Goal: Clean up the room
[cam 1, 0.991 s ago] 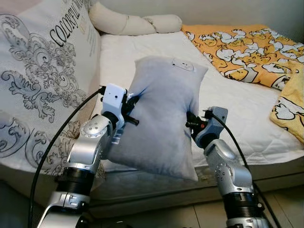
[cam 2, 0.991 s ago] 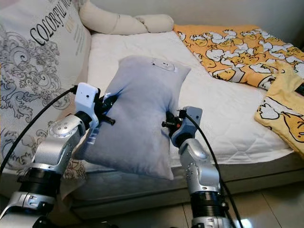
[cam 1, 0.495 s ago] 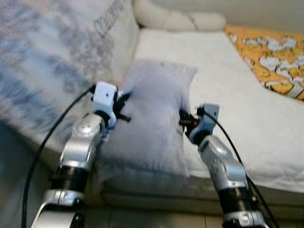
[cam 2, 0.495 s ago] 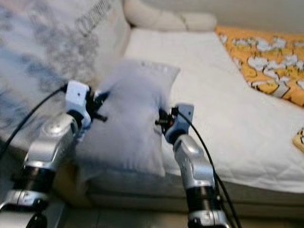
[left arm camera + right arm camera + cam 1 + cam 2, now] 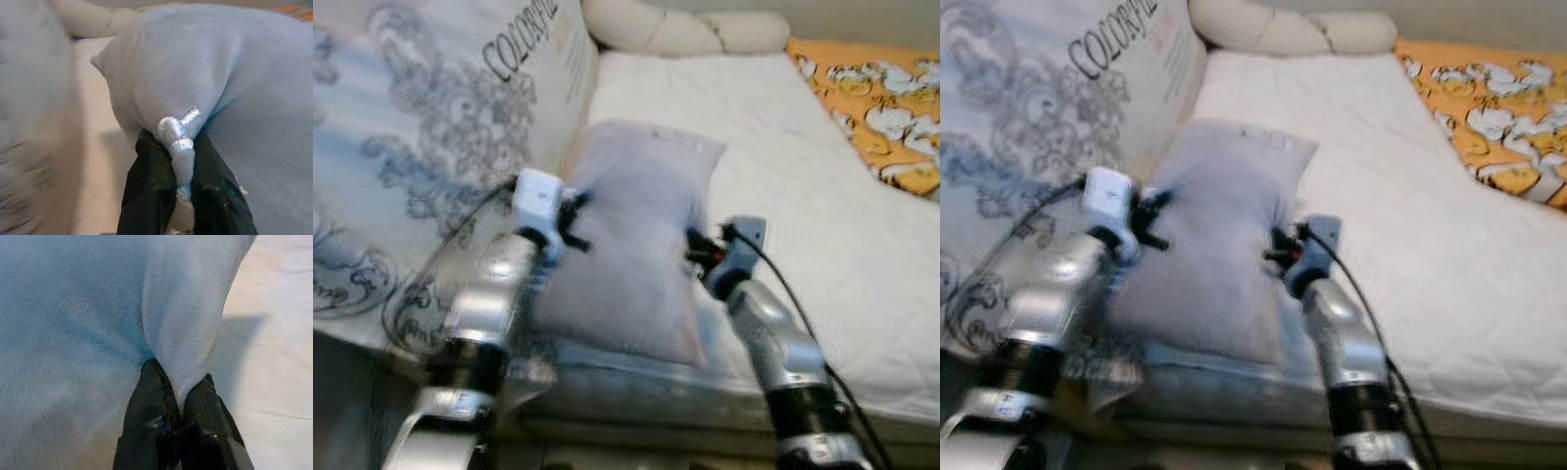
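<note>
A white bed (image 5: 822,245) spans the frame, a large patterned cushion (image 5: 421,147) at upper left. At centre, the grey pillow (image 5: 631,245) hangs pinched between left gripper (image 5: 182,147) and right gripper (image 5: 177,387).

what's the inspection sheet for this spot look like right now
surface: white mattress, bare quilted top
job's things: grey pillow held up over the near edge of the bed
clutter: orange cartoon blanket at far right; large patterned cushion on the left; cream bolster at the head
grippers: left gripper pinches one side of the pillow, right gripper pinches the other
cables: black cable runs along the right arm; another along the left arm
surroundings: strip of pale wall behind the bed, a bit of floor in front
</note>
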Controlling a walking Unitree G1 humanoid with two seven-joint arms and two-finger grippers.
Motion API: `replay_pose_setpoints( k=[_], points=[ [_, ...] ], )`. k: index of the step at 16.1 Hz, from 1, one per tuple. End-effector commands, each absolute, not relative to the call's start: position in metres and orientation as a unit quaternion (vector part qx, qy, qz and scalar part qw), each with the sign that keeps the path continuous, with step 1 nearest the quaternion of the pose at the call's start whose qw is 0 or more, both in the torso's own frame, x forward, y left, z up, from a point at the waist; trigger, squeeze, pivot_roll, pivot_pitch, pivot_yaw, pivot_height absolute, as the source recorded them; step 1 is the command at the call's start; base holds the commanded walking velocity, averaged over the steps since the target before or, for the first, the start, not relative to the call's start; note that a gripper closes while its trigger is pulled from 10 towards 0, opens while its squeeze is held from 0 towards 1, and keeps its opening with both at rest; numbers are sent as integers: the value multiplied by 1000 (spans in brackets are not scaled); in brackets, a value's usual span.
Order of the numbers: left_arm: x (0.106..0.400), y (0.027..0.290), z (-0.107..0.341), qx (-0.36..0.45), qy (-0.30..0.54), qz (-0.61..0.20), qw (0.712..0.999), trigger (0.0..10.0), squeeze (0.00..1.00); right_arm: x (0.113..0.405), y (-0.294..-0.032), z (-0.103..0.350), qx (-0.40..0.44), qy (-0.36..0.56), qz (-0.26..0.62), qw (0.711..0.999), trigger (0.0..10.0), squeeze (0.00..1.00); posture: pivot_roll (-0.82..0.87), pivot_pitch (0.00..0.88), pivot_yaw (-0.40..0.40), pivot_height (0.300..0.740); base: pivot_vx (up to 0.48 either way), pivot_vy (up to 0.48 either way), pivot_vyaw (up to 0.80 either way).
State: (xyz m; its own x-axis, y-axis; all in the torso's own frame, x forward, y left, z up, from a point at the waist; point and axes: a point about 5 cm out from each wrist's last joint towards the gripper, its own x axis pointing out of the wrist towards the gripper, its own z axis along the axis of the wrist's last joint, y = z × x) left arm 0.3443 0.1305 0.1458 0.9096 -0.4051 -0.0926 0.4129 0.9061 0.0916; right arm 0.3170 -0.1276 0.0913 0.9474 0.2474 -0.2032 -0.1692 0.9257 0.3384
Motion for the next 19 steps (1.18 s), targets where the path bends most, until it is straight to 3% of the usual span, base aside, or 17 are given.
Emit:
replay_pose_setpoints(
  k=[1, 2, 9, 12, 15, 19],
  points=[
    [349, 141, 162, 69, 5, -191, 979, 10000, 0, 320, -128, 101, 177, 98, 107, 973, 10000, 0, 27, 0, -13, 740, 292, 0, 0],
    [350, 142, 162, 70, 5, -190, 979, 10000, 0, 319, -129, 100, 196, 98, 103, 970, 10000, 1000, 24, 0, -11, 740, 289, 0, 0],
    [370, 146, 158, 136, 25, -187, 973, 10000, 0, 316, -153, 97, 91, 79, 109, 987, 10000, 1000, -1, 0, 4, 740, 119, 0, 0],
    [381, 162, 153, 237, 44, -184, 953, 10000, 0, 298, -148, 109, 65, 68, 279, 956, 10000, 1000, -26, 0, 25, 740, 0, 0, 0],
    [390, 177, 157, 316, 62, -189, 928, 10000, 0, 292, -153, 124, 59, 52, 340, 937, 10000, 1000, -42, 0, 27, 740, 0, 0, 0],
    [402, 184, 177, 348, 46, -154, 923, 10000, 0, 280, -148, 131, 49, 61, 407, 910, 10000, 1000, -64, 0, 26, 740, 0, 0, 0]
  ],
)
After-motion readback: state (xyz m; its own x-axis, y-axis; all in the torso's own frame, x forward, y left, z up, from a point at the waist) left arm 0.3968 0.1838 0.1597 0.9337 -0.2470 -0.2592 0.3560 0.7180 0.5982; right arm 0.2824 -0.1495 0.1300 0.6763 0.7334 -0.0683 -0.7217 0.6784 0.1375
